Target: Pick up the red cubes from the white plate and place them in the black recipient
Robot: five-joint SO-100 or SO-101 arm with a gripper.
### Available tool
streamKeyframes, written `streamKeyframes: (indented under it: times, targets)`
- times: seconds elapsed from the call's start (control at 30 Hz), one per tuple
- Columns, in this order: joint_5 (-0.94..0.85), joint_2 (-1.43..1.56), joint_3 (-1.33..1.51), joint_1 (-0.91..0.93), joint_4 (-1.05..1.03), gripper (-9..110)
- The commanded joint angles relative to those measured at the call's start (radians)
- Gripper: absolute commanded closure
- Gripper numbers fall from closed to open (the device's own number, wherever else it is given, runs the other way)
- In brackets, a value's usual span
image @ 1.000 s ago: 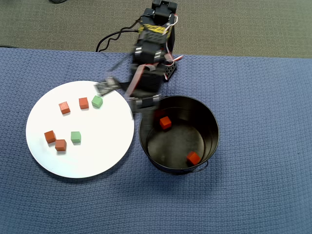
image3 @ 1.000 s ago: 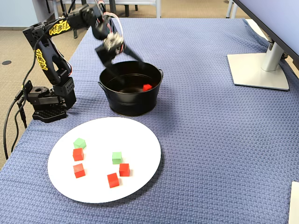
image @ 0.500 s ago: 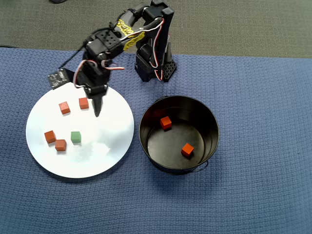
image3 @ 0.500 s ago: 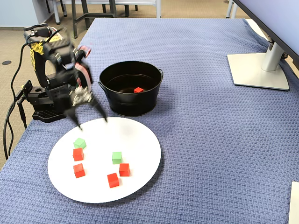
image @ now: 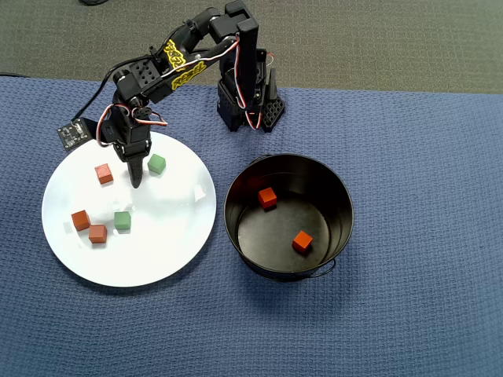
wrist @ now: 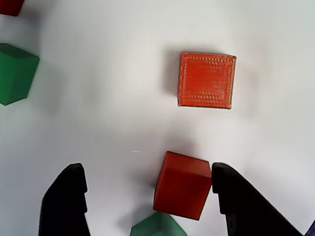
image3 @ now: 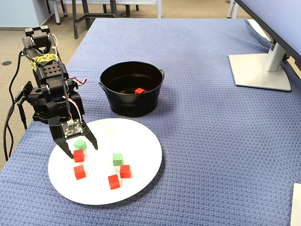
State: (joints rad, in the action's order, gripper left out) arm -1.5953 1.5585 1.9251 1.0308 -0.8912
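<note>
Blue woven cloth carries the plate [image3: 141, 165] and the pot [image3: 133, 96]. Near the plate's arm-side rim, the gripper [wrist: 147, 189] stands spread around a red cube [wrist: 182, 184], which touches the right-hand finger [wrist: 231, 194] in the wrist view.

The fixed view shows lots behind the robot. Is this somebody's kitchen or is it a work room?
Probably an office or lab, not a kitchen. In the fixed view, a monitor stand sits on the blue cloth-covered table, carpet floor and chair legs show behind, and the robot arm trails loose wires.
</note>
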Motion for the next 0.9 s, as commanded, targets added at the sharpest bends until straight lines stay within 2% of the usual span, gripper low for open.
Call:
streamKeyframes:
  times: [0.0,0.23,0.37,0.87]
  targets:
    - [-0.026,0.015,0.009,0.037,0.031,77]
    - [-0.014,0.014,0.060,0.051,0.080,78]
    - [0.029,0.006,0.066,0.043,0.084,88]
    - [0.166,0.006,0.106,0.028,0.147,101]
